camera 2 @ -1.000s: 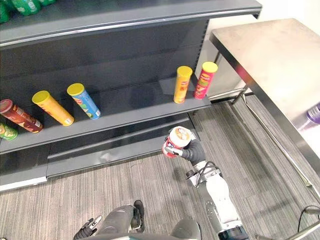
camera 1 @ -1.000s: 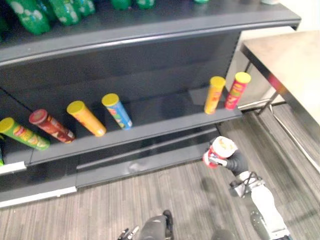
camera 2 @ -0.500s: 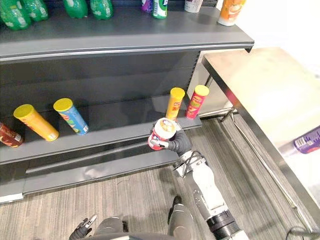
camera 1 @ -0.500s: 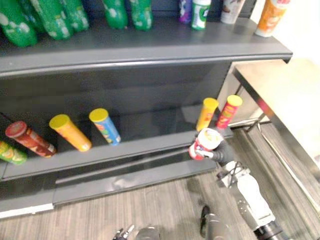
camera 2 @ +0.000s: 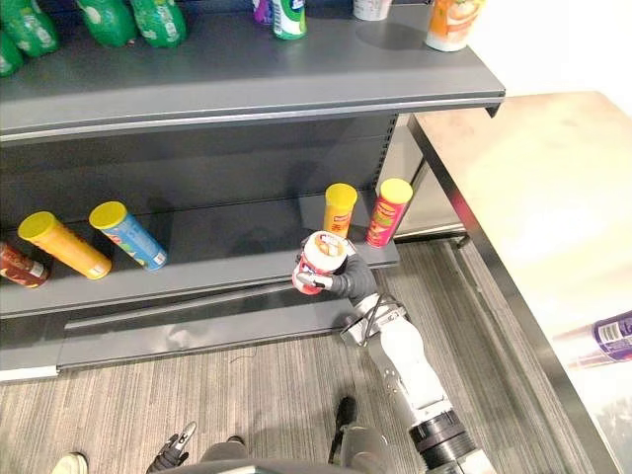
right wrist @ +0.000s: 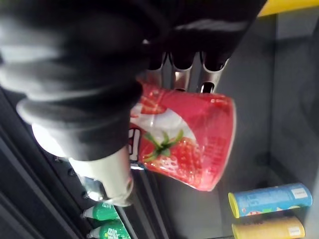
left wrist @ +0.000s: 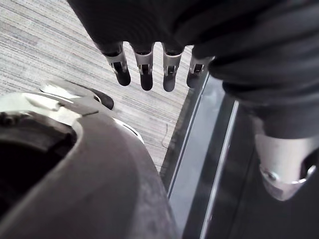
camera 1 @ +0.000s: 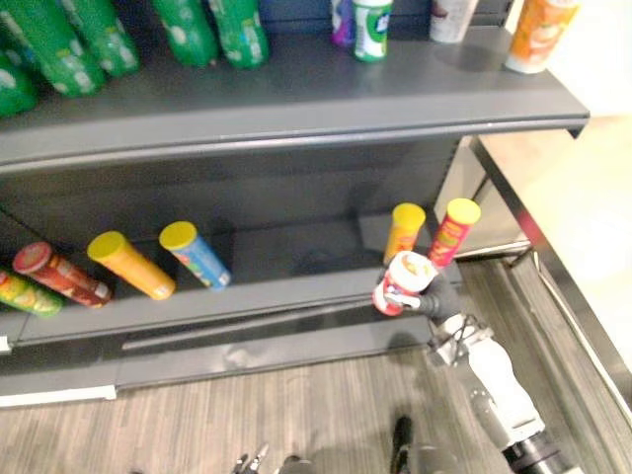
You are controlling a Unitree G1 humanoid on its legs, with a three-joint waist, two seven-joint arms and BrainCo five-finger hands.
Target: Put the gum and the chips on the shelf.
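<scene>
1. Left eye view: right hand [camera 1: 441, 298] holds the red gum tub [camera 1: 403, 283] at the lower shelf [camera 1: 276, 296] edge, beside upright chip cans [camera 1: 403, 233], presumably for placing.
2. Left wrist view: left hand [left wrist: 144, 74] hangs straight-fingered, empty.
3. Right wrist view: fingers and thumb wrap the tub securely.

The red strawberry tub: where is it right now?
In the eye views, the red strawberry tub is in the right hand, fingers curled round it, held before the lower shelf's front edge, just below the upright yellow can.
</scene>
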